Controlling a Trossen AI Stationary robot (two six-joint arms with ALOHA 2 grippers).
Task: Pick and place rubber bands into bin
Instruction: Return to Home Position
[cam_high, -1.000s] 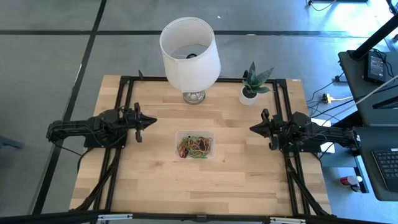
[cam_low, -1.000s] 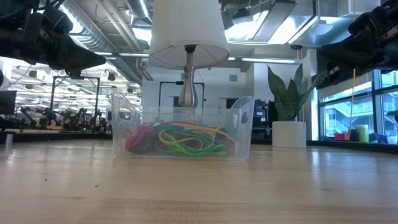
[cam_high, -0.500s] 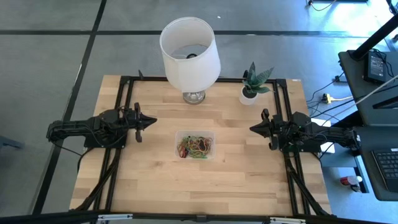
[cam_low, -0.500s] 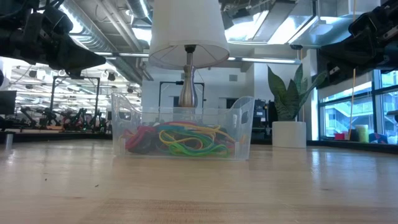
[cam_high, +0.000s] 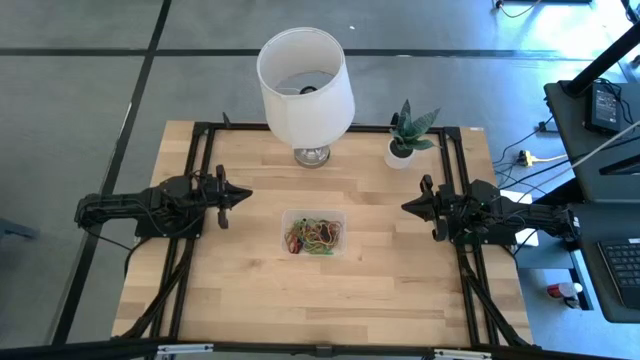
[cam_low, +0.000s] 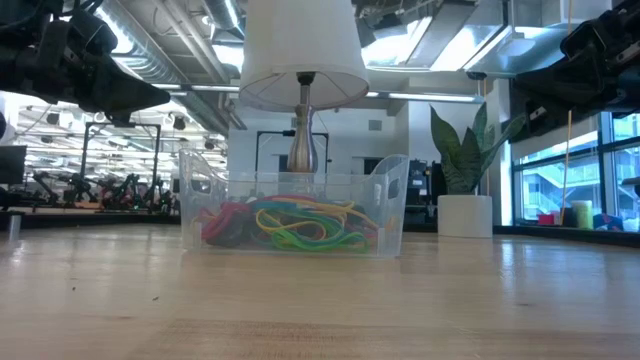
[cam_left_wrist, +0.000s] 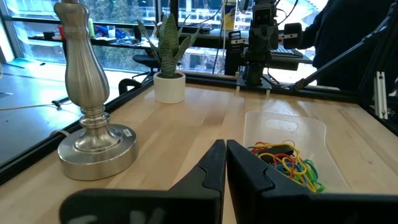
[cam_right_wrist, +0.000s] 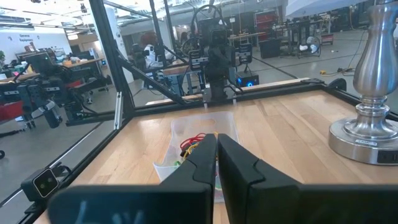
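The clear bin (cam_high: 314, 232) stands on its base in the middle of the table, with a tangle of red, green, yellow and orange rubber bands (cam_high: 312, 236) lying inside it (cam_low: 290, 224). No bands show on the bare wood. My left gripper (cam_high: 246, 196) hovers shut above the table's left side, pointing at the bin (cam_left_wrist: 286, 155). My right gripper (cam_high: 405, 205) hovers shut above the right side, also pointing at the bin (cam_right_wrist: 186, 146). Both are well apart from the bin.
A white lampshade (cam_high: 305, 88) on a metal lamp base (cam_left_wrist: 93, 134) stands at the far edge behind the bin. A small potted plant (cam_high: 407, 135) stands far right. A black frame (cam_high: 200, 150) runs along the table's edges. Bare wood lies near the bin's front.
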